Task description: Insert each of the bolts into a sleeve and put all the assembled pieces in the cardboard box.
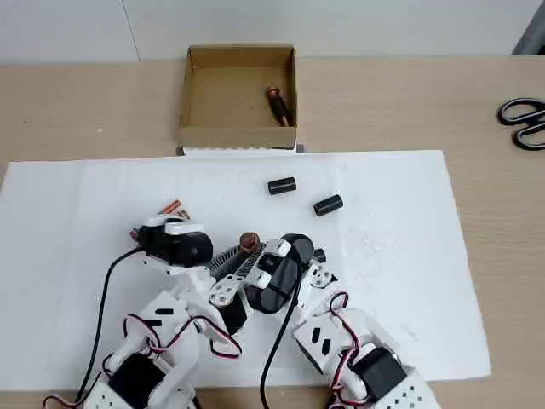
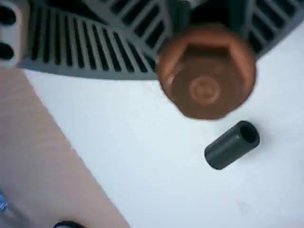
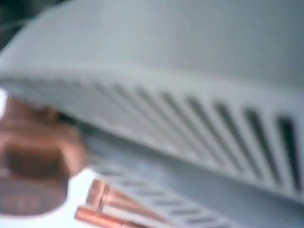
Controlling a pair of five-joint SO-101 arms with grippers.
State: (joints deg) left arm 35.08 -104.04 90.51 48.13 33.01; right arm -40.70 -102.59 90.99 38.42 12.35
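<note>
My left gripper [image 1: 241,250] sits low on the white paper, shut on a copper bolt [image 1: 249,242]. The bolt's hexagonal head [image 2: 206,78] shows between the ribbed grey fingers [image 2: 95,42]. My right gripper [image 1: 288,256] is close beside it on the right. Two black sleeves [image 1: 282,186] [image 1: 328,205] lie loose on the paper beyond both grippers, and one sleeve [image 2: 232,145] appears below the held bolt in the left wrist view. More copper bolts lie on the paper to the left. The cardboard box [image 1: 194,94] holds one assembled piece [image 1: 278,104].
A white paper sheet [image 1: 400,256] covers the wooden table [image 1: 77,102]. Scissors [image 1: 524,122] lie at the far right edge. The arms' cables [image 1: 106,298] trail over the near part of the paper.
</note>
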